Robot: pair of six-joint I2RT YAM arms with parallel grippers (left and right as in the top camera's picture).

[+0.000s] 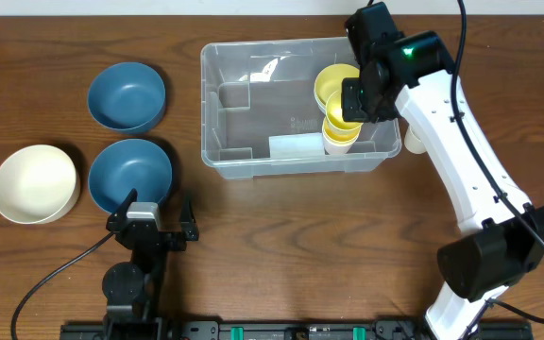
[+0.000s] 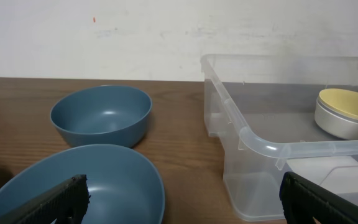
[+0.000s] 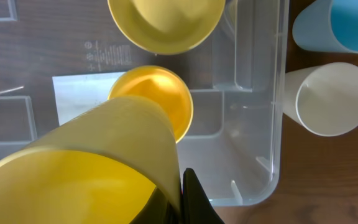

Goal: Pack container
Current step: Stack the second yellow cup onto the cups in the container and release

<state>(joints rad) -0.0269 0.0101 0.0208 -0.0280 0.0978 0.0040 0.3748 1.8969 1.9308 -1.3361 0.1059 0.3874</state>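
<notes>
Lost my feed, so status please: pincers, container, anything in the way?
Left pincer open, by nearer blue bowl. Right pincer shut on yellow cup, over container. Just below, second yellow cup; yellow bowl beside.

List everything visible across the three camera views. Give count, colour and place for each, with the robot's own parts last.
container: one, clear, table centre
label: one, white, at container's bottom
yellow bowl: one, yellow, inside container
standing cup: one, yellow, inside container
held cup: one, yellow, in right gripper
blue bowls: two, blue, left of container
cream bowl: one, cream, far left
white cup: one, white, outside container's right wall
blue cup: one, light blue, beside white cup
left gripper: open, by nearer blue bowl
right gripper: over container, gripping held cup
</notes>
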